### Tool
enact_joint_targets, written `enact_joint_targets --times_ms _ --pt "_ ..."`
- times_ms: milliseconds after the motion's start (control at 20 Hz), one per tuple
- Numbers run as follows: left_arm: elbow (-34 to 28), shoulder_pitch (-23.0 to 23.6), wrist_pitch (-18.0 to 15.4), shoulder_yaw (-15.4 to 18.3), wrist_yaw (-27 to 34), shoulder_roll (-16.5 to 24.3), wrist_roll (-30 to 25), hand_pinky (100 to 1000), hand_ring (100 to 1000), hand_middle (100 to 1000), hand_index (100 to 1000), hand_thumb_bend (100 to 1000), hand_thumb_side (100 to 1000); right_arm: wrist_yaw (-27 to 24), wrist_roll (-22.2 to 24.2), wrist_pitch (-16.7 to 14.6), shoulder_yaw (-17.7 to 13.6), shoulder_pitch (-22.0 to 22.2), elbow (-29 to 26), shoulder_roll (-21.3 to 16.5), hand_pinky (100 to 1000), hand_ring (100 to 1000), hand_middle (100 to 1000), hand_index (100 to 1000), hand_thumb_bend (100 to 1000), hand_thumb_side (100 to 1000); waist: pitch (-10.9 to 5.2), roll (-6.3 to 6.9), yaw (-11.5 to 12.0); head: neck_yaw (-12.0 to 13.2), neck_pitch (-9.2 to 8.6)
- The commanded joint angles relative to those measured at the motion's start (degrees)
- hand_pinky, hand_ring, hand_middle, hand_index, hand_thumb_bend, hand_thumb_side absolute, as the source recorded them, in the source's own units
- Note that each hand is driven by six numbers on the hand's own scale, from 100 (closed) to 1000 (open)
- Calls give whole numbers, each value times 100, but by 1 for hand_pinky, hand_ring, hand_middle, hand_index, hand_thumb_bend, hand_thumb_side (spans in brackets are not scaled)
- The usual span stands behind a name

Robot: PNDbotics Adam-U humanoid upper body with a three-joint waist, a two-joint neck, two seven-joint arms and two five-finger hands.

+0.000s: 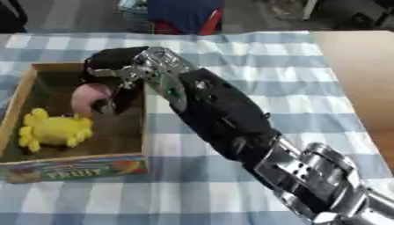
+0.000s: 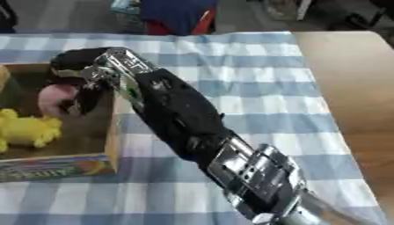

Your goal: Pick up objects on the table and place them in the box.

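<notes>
Pink obj (image 1: pixel 89 97) sits inside the box (image 1: pixel 143 127), near its far end, w/ my right hand (image 1: pixel 115 77) curled round it. Yellow toy (image 1: pixel 54 129) lies just beside. Risk: if I open too slow, fingers may drag the obj back out over the box wall.

1. A wooden table (image 1: pixel 362 74) is carrying a blue and white checked cloth (image 1: pixel 254 57).
2. A cardboard box (image 1: pixel 77 166) is lying on the cloth, at the left side of the table.
</notes>
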Motion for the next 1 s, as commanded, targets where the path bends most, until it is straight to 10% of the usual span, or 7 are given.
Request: enact_joint_targets --times_ms 50,1000 --pt "-112 -50 -3 -5 26 128 -25 360 592 538 810 411 561 218 162 -82 -104 -163 28 32 655 806 702 844 100 433 -117 32 14 -19 2" --pt "-112 -21 2 1 18 107 -8 359 592 538 810 416 563 515 492 -302 -397 -141 -100 7 730 919 908 1000 263 815 -114 82 -18 -98 22"
